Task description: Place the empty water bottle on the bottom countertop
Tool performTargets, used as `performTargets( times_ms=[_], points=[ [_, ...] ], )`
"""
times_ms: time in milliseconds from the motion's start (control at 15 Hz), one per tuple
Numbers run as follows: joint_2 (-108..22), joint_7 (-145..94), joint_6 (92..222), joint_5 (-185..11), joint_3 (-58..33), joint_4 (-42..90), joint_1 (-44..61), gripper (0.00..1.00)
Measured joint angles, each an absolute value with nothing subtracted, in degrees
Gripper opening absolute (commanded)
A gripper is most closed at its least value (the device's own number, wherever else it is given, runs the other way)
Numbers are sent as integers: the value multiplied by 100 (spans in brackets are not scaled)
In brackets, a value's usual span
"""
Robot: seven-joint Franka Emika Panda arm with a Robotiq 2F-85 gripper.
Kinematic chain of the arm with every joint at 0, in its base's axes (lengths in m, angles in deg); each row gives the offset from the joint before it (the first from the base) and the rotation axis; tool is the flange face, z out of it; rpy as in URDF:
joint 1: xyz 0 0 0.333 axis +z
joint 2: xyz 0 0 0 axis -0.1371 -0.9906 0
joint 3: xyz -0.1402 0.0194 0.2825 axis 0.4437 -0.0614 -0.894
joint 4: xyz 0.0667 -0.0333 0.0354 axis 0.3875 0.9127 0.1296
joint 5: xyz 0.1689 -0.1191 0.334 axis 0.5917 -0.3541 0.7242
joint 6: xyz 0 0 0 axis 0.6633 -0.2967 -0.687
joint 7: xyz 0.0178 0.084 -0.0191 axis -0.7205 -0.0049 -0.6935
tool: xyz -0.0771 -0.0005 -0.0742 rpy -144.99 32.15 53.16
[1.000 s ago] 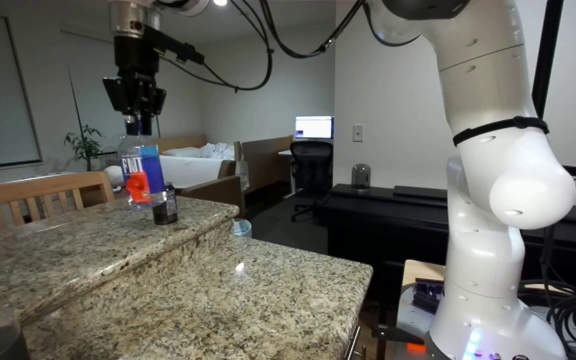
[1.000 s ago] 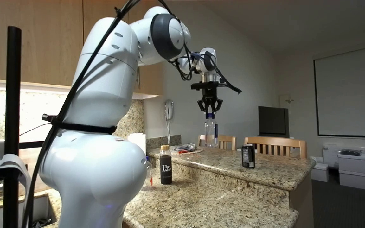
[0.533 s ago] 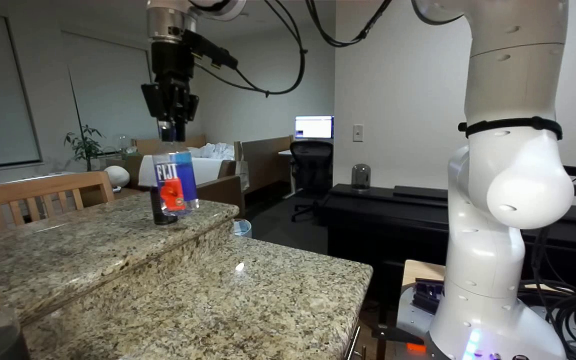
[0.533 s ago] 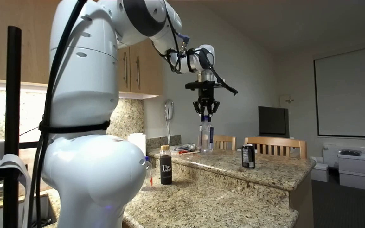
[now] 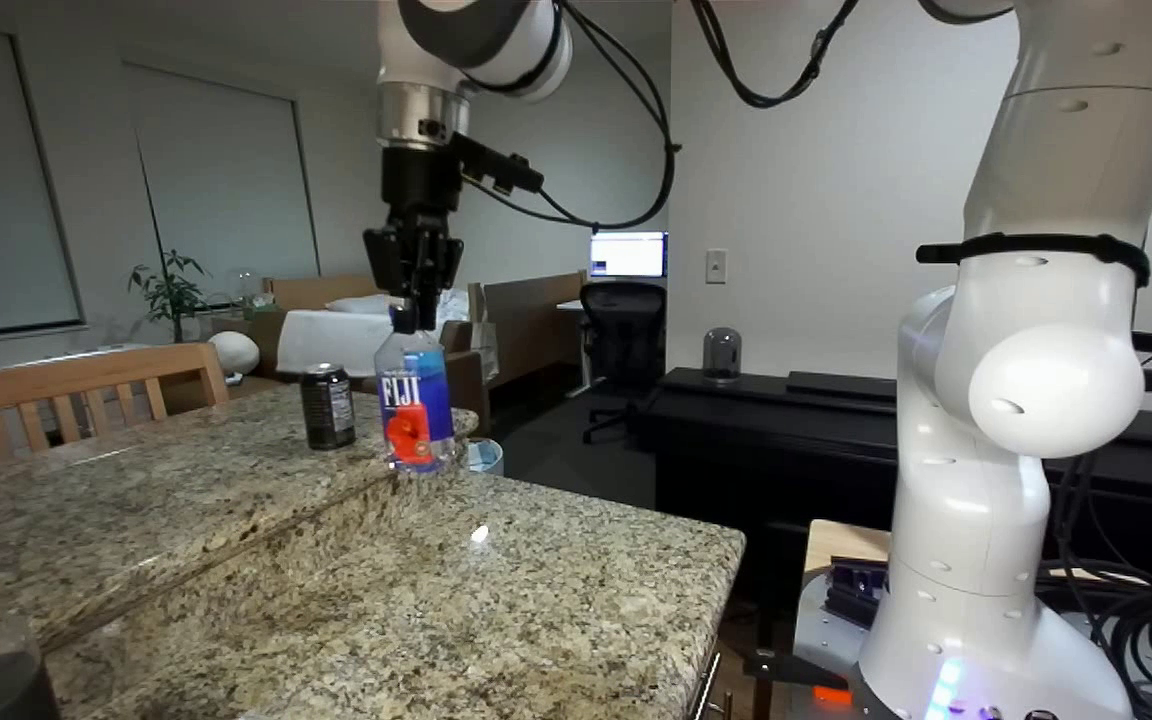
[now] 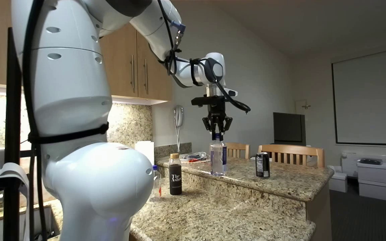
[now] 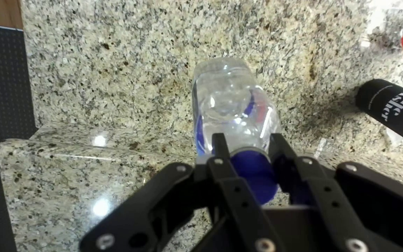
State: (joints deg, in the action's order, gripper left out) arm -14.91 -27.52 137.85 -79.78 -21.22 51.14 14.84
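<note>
Robotiq gripper [image 7: 247, 144] points straight down, its two fingers [image 7: 221, 169] pinching the blue cap [image 7: 255, 173] of the empty water bottle [image 5: 416, 395], one finger on either side. The bottle hangs upright below them, its blue label [image 5: 434, 385] and red patch [image 5: 410, 433] showing in an exterior view. Seen from the wrist, its base shows against the bottom countertop [image 7: 135, 70] — held off it, as both exterior views tell. In those views the bottle covers part of the raised granite ledge [image 5: 196, 480] near its edge; whether it touches that edge I cannot tell.

A dark can [image 5: 327, 410] stands upright on the ledge, apart from the bottle and left of it in an exterior view. Left of the held bottle in an exterior view, a dark bottle [image 6: 175, 179] with white lettering and a tan cap [image 6: 174, 156] stands on the bottom countertop. Just left of that stands a second clear bottle [image 6: 157, 183], capped in blue, partly hidden by the white arm [image 6: 95, 180]. Farther back on the ledge lies a pile of small items [image 6: 198, 155] — too blurred to name. Wooden chairs [image 6: 292, 148] stand beyond the ledge. In an exterior view, far off, a dark office chair [image 5: 624, 330] stands near a lit screen [image 5: 628, 254].
</note>
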Motion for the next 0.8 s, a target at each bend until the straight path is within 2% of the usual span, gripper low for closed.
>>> performTargets(
  times_ms=[400,800],
  points=[
    [-1029,-2681,15299,-7959,-2126,6443,1483,15],
    [-764,-2670,15417,-7821,-2123,7003,1483,15]
  ],
)
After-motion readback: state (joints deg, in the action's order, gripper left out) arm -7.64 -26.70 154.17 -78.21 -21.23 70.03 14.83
